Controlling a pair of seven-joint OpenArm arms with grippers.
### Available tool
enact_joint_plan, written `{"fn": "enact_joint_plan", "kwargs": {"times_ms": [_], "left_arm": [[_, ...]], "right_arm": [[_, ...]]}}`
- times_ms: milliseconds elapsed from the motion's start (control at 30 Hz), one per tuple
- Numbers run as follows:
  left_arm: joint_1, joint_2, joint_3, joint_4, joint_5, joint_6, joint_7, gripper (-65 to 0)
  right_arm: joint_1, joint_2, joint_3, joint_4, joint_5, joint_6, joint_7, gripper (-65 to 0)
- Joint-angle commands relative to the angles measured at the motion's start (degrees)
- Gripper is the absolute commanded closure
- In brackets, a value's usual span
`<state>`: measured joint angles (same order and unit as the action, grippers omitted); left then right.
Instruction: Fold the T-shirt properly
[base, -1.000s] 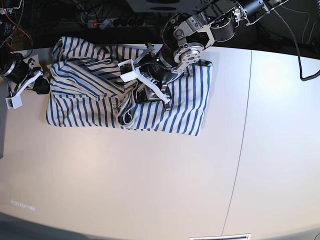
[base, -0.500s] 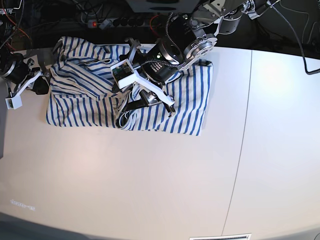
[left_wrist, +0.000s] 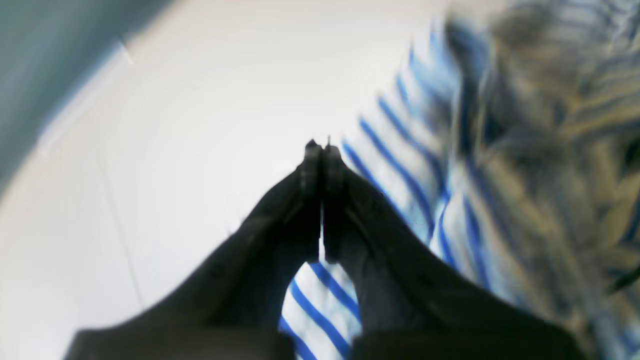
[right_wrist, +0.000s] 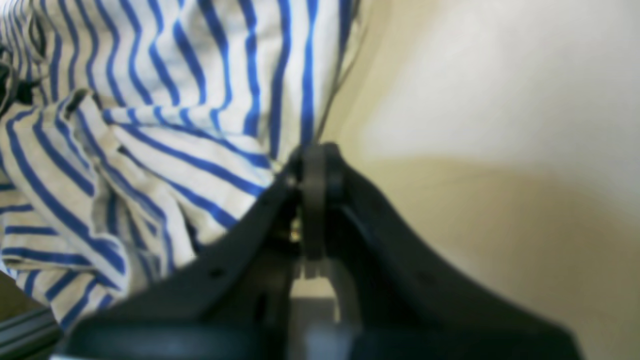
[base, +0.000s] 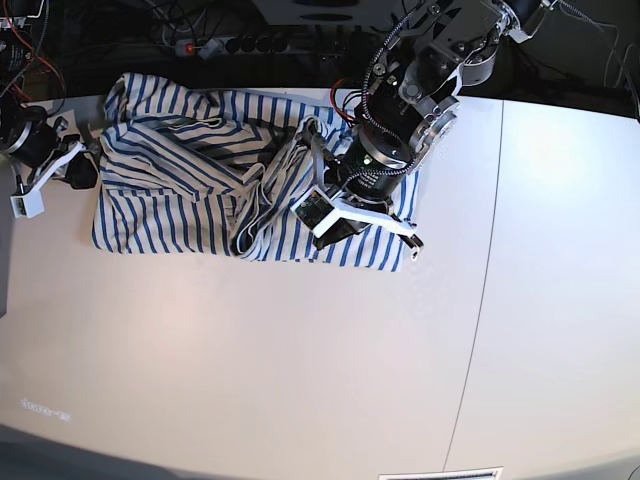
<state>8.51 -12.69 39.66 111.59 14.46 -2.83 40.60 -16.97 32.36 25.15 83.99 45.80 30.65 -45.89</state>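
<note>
A large soft white T-shirt with thin blue stripes (base: 190, 200) lies crumpled in a wide, loosely folded heap on the far left part of the pale, smooth worktop (base: 300, 360), its far edge close to the worktop's far rim and its layers bunched into ridges around the middle. The left end effector (base: 385, 228), black-fingered on a white and silver wrist, hangs over the right end of the shirt, near the shirt's near-right corner; in the left wrist view its two dark fingers (left_wrist: 305, 200) are pressed together tip to tip, with striped cloth (left_wrist: 400, 165) showing beneath and to the right of them and bare worktop (left_wrist: 175, 125) to the left. That view is blurred, and no fabric can be made out between the tips. The right end effector (base: 85, 172) sits at the far left end of the shirt, by the worktop's left edge; in the right wrist view its black fingers (right_wrist: 315, 200) are closed against each other right at the border of the striped fabric (right_wrist: 150, 125), with plain worktop (right_wrist: 500, 150) on the other side. Whether a fold of cloth is caught between them cannot be told. Dark cables and a power strip (base: 240, 44) run behind the far edge of the worktop.
</note>
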Motion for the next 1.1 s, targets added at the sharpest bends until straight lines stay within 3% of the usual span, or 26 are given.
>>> {"fn": "enact_joint_plan", "kwargs": {"times_ms": [0,100,200,400,533,667,867,1000,1067], "left_arm": [[-0.55,0.28,-0.09,-0.61,-0.17,0.90,-1.46,0.0],[-0.55,0.33,1.01,-3.89,-1.70,0.98,-2.40,0.0],[-0.55,0.55,3.87,-4.13,-2.40,3.26,-3.56,0.0],[-0.24,5.40,11.04,-4.90,-2.19,3.67,-3.52,0.0],[-0.26,8.48,11.26,-6.64,-2.14,3.65,-3.56,0.0],[-0.46,9.35,10.43,-6.47,0.52,3.69,-3.15,0.0],[-0.90,7.80,3.65,-3.76,1.01,3.67,-0.46,0.0],[-0.83,3.58,-2.40,-1.79,-3.54,3.21,0.26,0.0],[-0.70,1.11,-4.68,-1.64,-6.43,1.44,0.37,0.0]], "right_arm": [[0.42,1.27,0.48,0.76,0.70,3.89,1.11,0.0],[0.44,1.25,0.48,0.74,0.70,3.87,1.14,0.0],[0.44,1.25,0.48,0.76,0.72,3.87,1.44,0.0],[0.42,1.25,0.48,0.76,0.68,3.87,1.95,0.0],[0.44,1.25,0.48,0.76,0.70,3.89,1.97,0.0],[0.44,1.25,0.48,0.76,0.83,3.89,1.97,0.0],[0.46,1.29,0.50,0.87,6.08,3.89,0.98,0.0],[1.03,1.27,0.50,2.21,10.95,3.89,-1.60,0.0],[2.36,1.29,0.50,2.54,11.85,3.87,-3.15,0.0]]}}
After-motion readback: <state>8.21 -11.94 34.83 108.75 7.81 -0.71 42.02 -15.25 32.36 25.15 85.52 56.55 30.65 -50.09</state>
